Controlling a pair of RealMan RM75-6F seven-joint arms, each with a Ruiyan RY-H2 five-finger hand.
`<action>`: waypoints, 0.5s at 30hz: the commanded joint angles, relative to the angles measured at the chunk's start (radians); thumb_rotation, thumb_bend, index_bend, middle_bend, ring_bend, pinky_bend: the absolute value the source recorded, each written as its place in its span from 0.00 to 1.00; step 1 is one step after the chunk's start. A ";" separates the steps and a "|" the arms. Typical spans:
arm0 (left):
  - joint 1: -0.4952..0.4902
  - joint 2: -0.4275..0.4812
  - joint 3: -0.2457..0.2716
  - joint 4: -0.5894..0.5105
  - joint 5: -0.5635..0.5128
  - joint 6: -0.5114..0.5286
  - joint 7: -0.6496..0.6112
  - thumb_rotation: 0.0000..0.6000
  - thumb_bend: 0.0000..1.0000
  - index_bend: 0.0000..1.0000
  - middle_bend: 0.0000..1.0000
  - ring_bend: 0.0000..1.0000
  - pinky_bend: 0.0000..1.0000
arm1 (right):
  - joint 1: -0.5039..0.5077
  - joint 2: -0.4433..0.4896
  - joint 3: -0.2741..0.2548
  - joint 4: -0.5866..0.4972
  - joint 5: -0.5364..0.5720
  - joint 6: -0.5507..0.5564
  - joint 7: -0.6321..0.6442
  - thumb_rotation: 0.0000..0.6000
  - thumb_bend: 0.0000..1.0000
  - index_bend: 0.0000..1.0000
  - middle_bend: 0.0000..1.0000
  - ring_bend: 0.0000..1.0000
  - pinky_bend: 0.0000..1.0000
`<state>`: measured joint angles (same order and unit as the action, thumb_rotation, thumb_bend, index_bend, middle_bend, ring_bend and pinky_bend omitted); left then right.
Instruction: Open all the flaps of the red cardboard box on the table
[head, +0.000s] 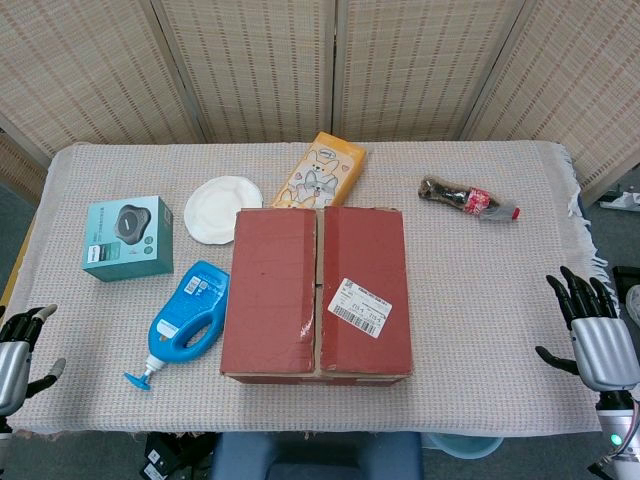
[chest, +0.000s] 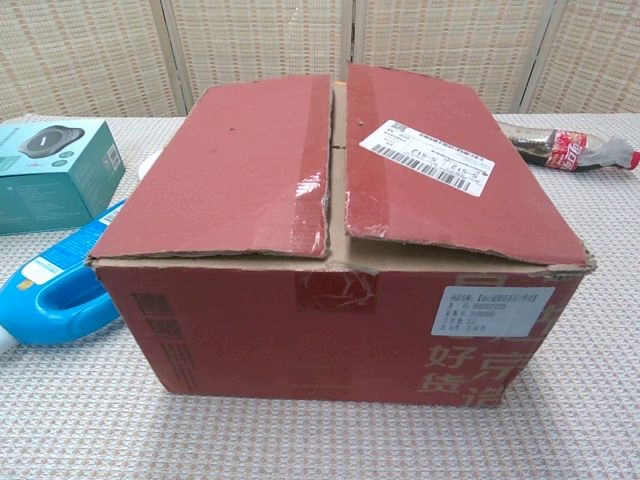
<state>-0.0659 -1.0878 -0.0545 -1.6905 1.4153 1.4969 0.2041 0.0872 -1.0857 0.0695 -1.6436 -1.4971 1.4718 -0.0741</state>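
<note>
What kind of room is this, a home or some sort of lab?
Probably a lab or test room staged for robot practice: woven folding screens close off a cloth-covered table, and unrelated household items surround a red box.

Closed red box (head: 317, 293), both hands (head: 20, 355) apart

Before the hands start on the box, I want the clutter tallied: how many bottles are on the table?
2. A blue pump bottle lies against the left side of the red cardboard box; a cola bottle lies at the far right. Anything low behind the box could be hidden.
</note>
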 joint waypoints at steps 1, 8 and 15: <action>0.002 -0.005 -0.003 0.005 0.000 0.007 -0.001 1.00 0.32 0.19 0.21 0.21 0.00 | 0.000 0.001 0.000 0.001 0.001 0.000 0.001 1.00 0.09 0.00 0.01 0.07 0.00; 0.000 -0.004 0.000 0.000 0.009 0.004 0.005 1.00 0.32 0.19 0.21 0.21 0.00 | 0.000 0.005 -0.003 0.004 -0.007 0.000 0.012 1.00 0.09 0.00 0.02 0.07 0.00; -0.003 0.004 0.000 -0.014 0.007 -0.002 0.010 1.00 0.32 0.19 0.21 0.21 0.00 | 0.013 0.034 -0.015 -0.011 -0.042 -0.019 0.044 1.00 0.09 0.01 0.03 0.07 0.00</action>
<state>-0.0684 -1.0845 -0.0547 -1.7040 1.4225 1.4951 0.2135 0.0950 -1.0590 0.0574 -1.6486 -1.5307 1.4593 -0.0370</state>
